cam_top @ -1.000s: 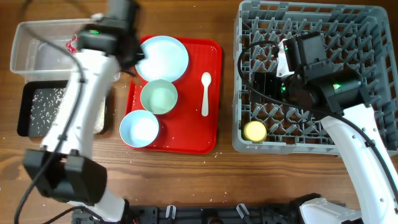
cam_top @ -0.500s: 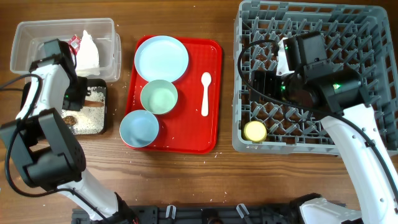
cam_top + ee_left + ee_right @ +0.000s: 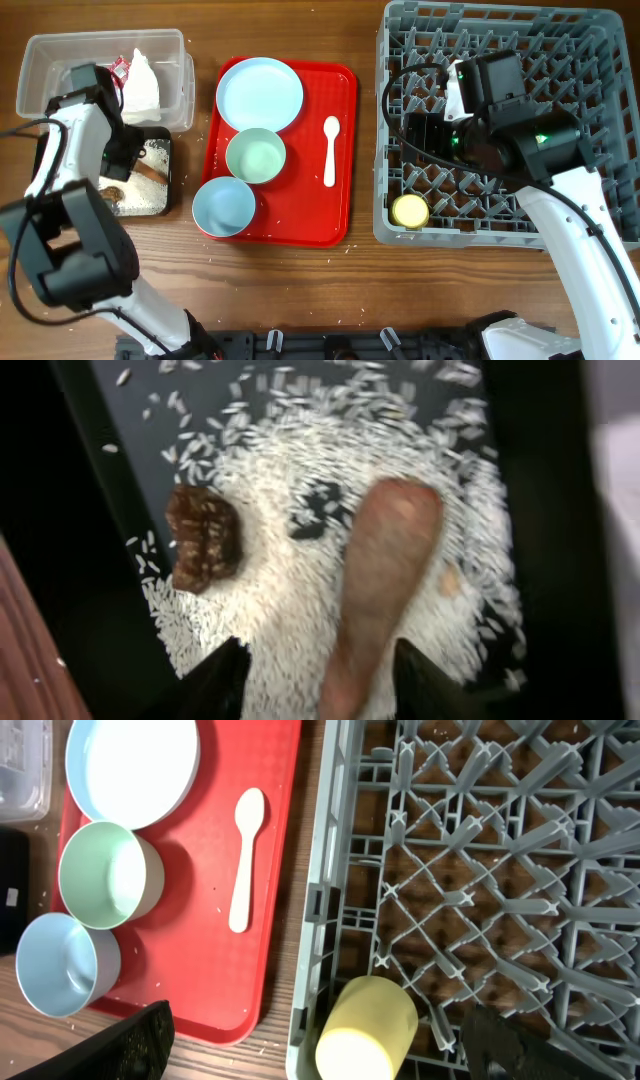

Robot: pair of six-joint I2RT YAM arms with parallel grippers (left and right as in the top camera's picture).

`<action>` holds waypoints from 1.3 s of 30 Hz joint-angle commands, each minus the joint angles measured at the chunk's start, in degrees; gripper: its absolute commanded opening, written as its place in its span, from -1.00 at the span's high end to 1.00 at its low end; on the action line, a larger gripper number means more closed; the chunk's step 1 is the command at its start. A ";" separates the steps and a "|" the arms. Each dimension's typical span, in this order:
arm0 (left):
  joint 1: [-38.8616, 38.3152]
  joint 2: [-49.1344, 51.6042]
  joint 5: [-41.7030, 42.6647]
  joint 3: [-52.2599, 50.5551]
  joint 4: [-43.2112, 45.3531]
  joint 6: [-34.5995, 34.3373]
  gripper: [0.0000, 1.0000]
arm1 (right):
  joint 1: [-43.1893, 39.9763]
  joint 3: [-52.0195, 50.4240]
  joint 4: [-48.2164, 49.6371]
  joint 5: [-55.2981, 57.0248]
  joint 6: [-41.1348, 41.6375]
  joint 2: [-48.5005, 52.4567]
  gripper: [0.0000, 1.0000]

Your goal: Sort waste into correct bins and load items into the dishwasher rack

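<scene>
My left gripper (image 3: 118,160) hangs open over the black tray (image 3: 168,200). In the left wrist view its fingers (image 3: 325,685) straddle a brown food stick (image 3: 385,570), clear of it. The stick lies on white rice (image 3: 290,600), with a brown lump (image 3: 203,537) beside it. Crumpled white paper (image 3: 142,82) and a red wrapper (image 3: 120,68) sit in the clear tub (image 3: 60,60). My right gripper (image 3: 325,1050) is open above the yellow cup (image 3: 365,1030), which lies in the grey rack (image 3: 500,40). The plate (image 3: 260,93), green bowl (image 3: 255,157), blue bowl (image 3: 224,206) and spoon (image 3: 331,150) rest on the tray.
The red tray (image 3: 340,215) sits between the bins and the rack. The rack's upright pegs (image 3: 470,870) surround the cup. Loose rice grains dot the wood around the black tray.
My left arm swung from over the plate to the black tray, then settled well lower over the rice. The right arm has not moved.
</scene>
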 commanded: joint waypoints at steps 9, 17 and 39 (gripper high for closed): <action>-21.86 -11.58 7.06 2.19 2.21 25.77 -0.60 | 0.35 0.72 2.01 -1.79 -0.98 1.42 -0.86; -38.03 -11.37 7.04 2.16 7.89 30.84 -0.81 | 0.35 0.72 2.27 -1.79 -0.92 1.79 -0.86; -45.66 -6.54 7.04 2.19 14.45 31.91 -0.83 | 0.35 0.35 3.15 -1.81 -1.01 1.79 -0.86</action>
